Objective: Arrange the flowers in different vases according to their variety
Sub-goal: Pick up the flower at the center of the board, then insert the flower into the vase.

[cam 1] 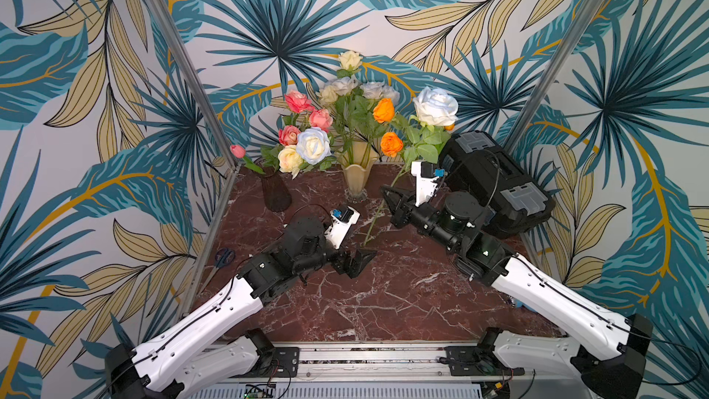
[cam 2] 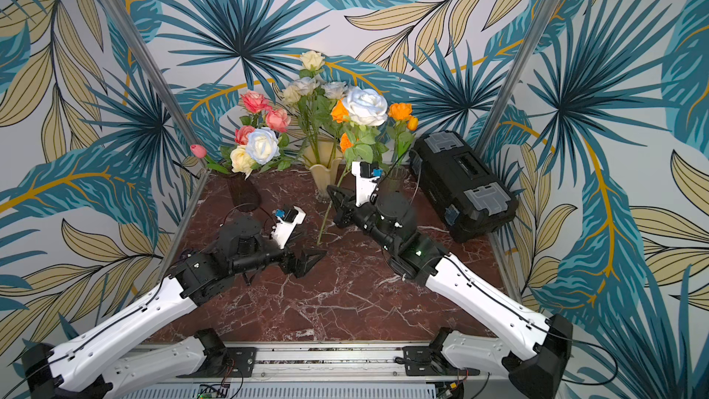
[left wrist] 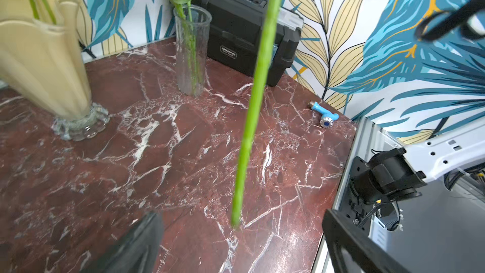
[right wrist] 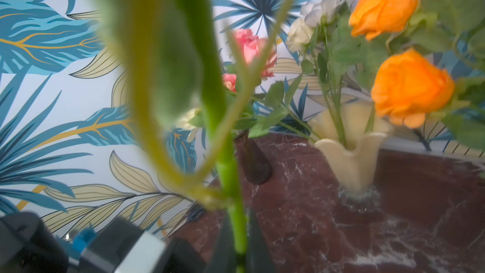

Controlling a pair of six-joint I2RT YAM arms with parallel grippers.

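- My right gripper [cam 1: 388, 194] is clamped tight on the green stem [cam 1: 378, 216] of the white-blue rose [cam 1: 436, 106]. The bloom stands high above these jaws and the stem's tail hangs below them.
- My left gripper [cam 1: 358, 262] has its jaws spread wide and holds nothing. In the left wrist view, the stem's lower end hangs in the gap between the fingers [left wrist: 136, 245], clear of both.
- The cream vase [cam 1: 356, 174] stands near the right jaws.
- The purple vase [cam 1: 275, 195] is well beyond the left jaws.
- The clear vase [left wrist: 191, 51] is behind the right jaws, beside the toolbox [cam 1: 495, 182].
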